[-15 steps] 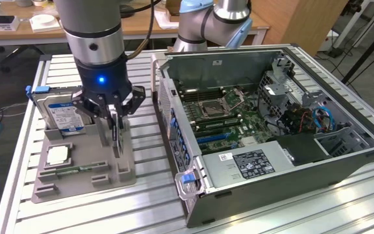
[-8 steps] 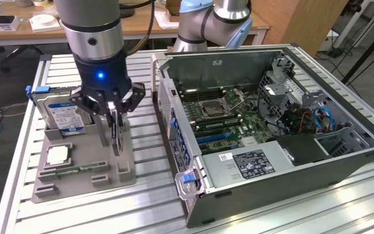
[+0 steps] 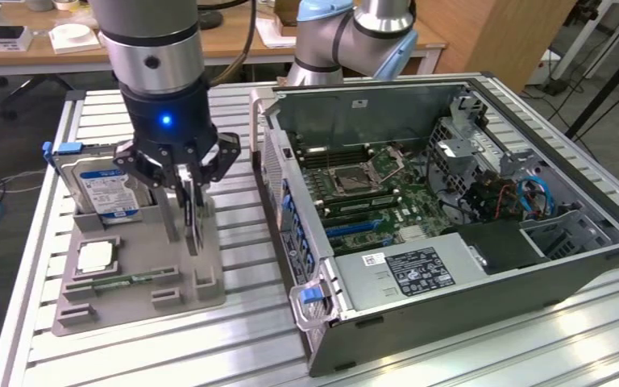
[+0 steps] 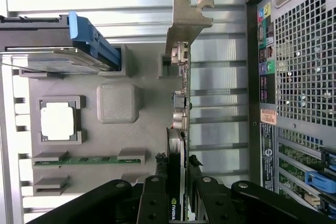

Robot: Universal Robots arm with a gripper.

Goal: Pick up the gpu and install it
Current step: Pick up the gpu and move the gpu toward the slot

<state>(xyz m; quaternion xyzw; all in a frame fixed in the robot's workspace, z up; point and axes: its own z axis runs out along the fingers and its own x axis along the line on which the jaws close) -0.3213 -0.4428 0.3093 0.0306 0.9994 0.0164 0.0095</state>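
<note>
Black gripper fingers clamp the gpu from both sides. The card stands on edge at a grey holder on the exterior view's left, beside the open computer case.

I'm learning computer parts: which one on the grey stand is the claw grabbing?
The gpu, the thin card on edge, clamped by the gripper; the others lie apart.
</note>
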